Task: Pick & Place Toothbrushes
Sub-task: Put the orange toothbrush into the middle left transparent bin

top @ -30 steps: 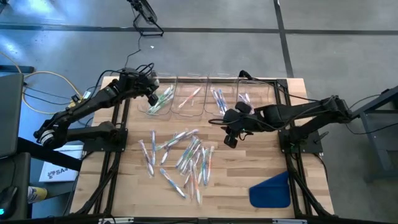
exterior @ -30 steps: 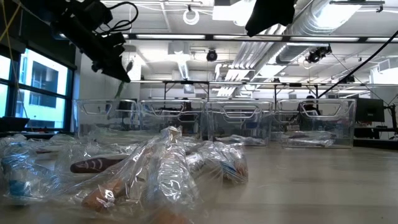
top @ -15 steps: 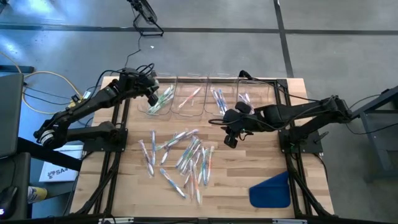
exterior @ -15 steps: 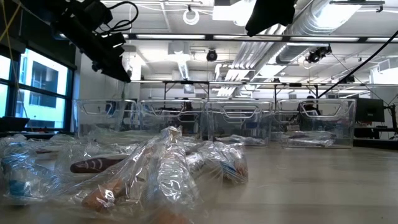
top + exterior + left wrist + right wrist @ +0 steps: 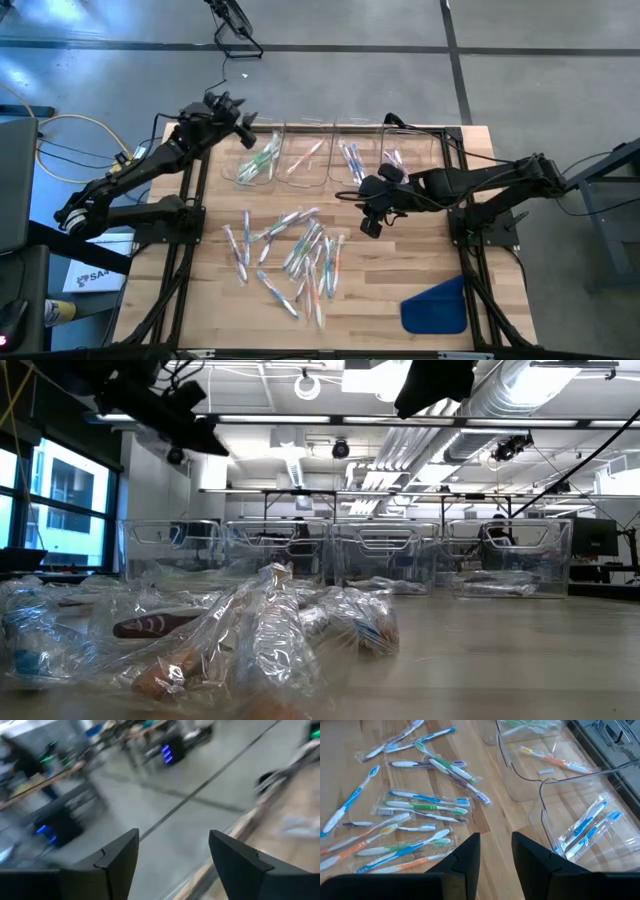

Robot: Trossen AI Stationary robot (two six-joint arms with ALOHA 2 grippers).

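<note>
Table [image 5: 420, 260]: four bins [image 5: 310, 155], two arms.

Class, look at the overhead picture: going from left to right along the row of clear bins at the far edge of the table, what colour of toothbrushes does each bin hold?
Green toothbrushes in the first clear bin → pink-orange toothbrush → blue toothbrushes → a few bluish toothbrushes, in the last bin.

Green, blue, orange toothbrushes [image 5: 300, 255]
</note>
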